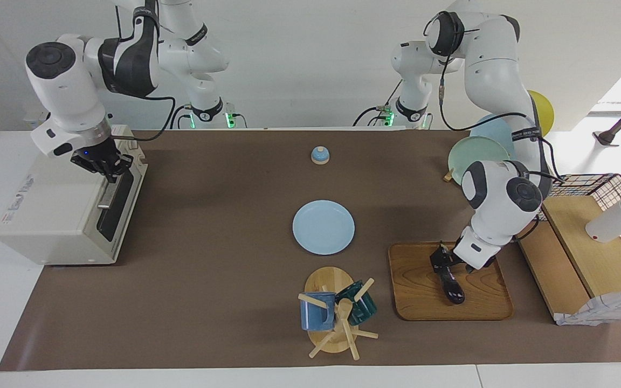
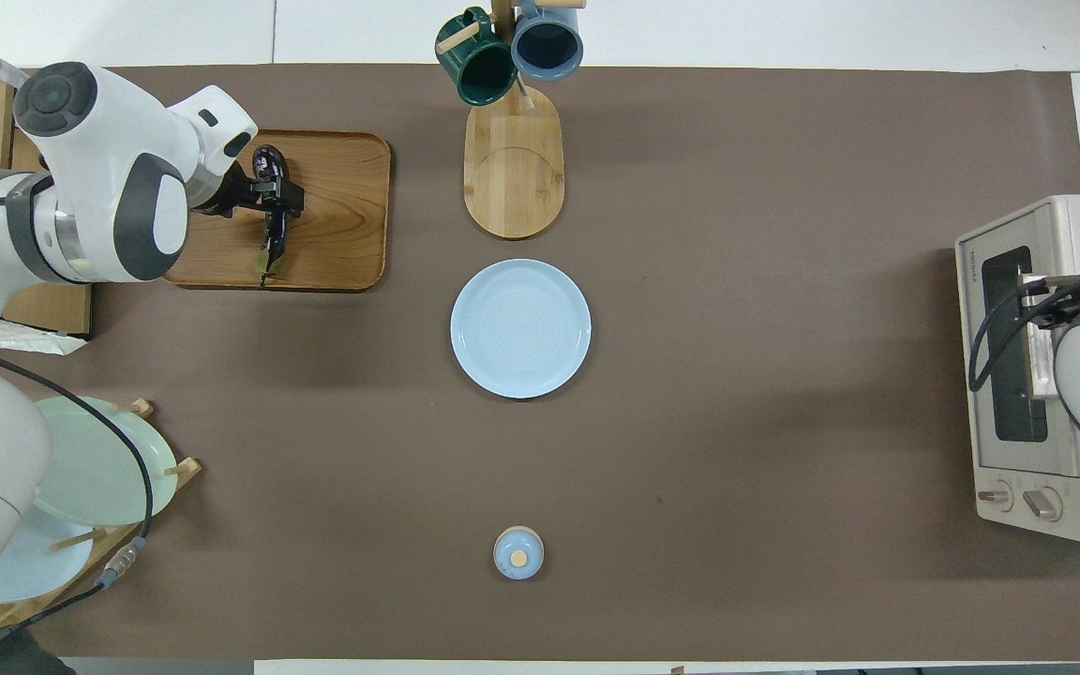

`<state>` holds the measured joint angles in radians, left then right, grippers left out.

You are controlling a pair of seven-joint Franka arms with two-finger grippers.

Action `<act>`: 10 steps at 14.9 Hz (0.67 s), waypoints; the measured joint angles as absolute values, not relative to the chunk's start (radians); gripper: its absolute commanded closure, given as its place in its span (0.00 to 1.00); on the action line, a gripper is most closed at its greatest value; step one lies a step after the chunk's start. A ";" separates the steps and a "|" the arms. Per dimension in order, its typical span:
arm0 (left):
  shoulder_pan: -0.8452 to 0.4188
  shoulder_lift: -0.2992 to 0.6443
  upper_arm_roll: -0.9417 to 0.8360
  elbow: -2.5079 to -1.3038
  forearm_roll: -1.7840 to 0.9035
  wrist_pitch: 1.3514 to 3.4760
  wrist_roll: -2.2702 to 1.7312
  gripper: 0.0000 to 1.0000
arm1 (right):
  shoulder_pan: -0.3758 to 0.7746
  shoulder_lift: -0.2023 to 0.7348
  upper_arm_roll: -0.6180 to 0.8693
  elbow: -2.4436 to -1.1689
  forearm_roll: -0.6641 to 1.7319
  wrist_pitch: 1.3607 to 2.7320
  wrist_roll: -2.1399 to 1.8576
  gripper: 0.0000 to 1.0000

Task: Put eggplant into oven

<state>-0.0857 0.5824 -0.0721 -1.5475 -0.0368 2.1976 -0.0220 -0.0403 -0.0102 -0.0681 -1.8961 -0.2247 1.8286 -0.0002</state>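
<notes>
Pale blue plate (image 1: 323,227) mid-table, between small bell (image 1: 320,155) and mug tree (image 1: 337,312).

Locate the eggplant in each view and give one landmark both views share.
Facing view: the eggplant lies on the wooden tray, low in the picture toward the left arm's end, with the left pincer at it.
Overhead view: eggplant high in the picture, on the same tray.
Shared landmark: the light blue plate mid-table.

My arms are white with black joints. The eggplant (image 1: 452,285) is glossy purple-black; its tray (image 1: 418,293) is grained brown wood. The oven (image 1: 57,215) is cream with dark glass. The table (image 1: 224,269) covering is plain brown.
</notes>
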 measured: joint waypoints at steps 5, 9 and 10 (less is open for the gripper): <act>-0.088 0.582 -0.073 -1.576 -0.035 2.220 -0.007 0.05 | -0.062 0.006 -0.069 -1.929 -0.232 1.872 0.017 1.00; -0.088 0.582 -0.074 -1.591 -0.035 2.228 0.002 0.56 | -0.060 0.002 -0.065 -1.965 -0.232 1.913 0.017 1.00; -0.088 0.581 -0.075 -1.591 -0.035 2.227 0.003 0.82 | -0.055 0.001 -0.063 -1.972 -0.232 1.920 0.017 1.00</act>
